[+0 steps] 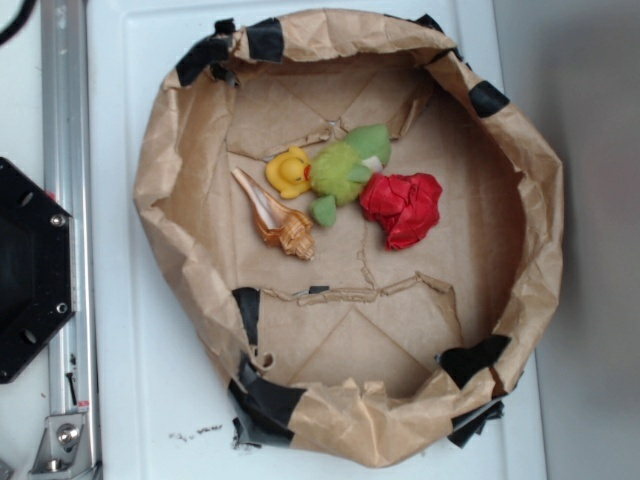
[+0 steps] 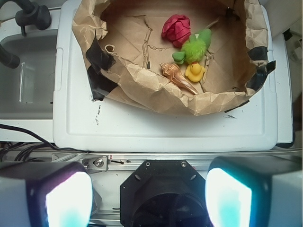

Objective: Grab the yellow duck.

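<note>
The yellow duck [image 1: 289,171] [image 2: 194,72] lies on the floor of a crumpled brown paper ring [image 1: 160,190] [image 2: 142,80], pressed against a lime-green plush toy [image 1: 348,166] [image 2: 195,47]. A tan spiral seashell [image 1: 277,218] [image 2: 177,76] lies just beside the duck. My gripper [image 2: 149,198] is open, with nothing between its two glowing pads [image 2: 68,198]. It hovers over the robot's black base, well short of the paper ring and the duck. The exterior view does not show the gripper.
A red crumpled cloth toy [image 1: 403,207] [image 2: 176,26] lies next to the plush. The paper ring sits on a white tray [image 1: 120,300] [image 2: 165,127]. The black robot base [image 1: 25,270] [image 2: 163,194] and a metal rail [image 1: 65,200] stand beside the tray. A grey bin [image 2: 23,80] is at left.
</note>
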Controlling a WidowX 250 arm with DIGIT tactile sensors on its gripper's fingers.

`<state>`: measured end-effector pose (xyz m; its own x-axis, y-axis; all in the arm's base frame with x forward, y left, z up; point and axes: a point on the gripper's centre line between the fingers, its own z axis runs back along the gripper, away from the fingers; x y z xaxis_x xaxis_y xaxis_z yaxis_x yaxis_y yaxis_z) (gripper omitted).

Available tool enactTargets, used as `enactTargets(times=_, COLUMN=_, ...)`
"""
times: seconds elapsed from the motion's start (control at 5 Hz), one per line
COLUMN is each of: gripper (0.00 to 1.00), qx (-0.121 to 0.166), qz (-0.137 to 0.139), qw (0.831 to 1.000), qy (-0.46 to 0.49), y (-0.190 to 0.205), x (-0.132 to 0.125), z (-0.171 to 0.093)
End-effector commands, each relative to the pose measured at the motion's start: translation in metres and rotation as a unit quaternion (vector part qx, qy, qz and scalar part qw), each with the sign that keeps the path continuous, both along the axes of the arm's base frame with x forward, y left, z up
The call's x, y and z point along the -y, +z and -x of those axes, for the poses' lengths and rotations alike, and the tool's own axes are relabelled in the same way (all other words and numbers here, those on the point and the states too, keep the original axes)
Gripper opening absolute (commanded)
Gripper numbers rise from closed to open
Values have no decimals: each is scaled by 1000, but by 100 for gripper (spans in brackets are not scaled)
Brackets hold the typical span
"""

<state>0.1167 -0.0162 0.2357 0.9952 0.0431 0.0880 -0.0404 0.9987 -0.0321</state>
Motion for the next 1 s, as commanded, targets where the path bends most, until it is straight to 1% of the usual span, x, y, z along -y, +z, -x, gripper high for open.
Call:
enactTargets(times=0.0, gripper=100, qx=0, qz=0, qw=1000, qy=0, y=0, x=0, z=0)
enactTargets(times=0.2, gripper=100, qx=15, qz=-13, qw=999, qy=32, y=-39, x=-17, z=-39)
enactTargets(times=0.4, gripper=100, qx=54, qz=-8, qw=997, qy=63, y=-54, x=-27, z=-71)
enactTargets(times=0.6, gripper=100, qx=61, qz=-5, qw=995, qy=77, y=-74, x=-43, z=-95)
enactTargets(times=0.8, gripper=100, qx=46, qz=-18, qw=994, qy=95, y=-108, x=-62, z=-115)
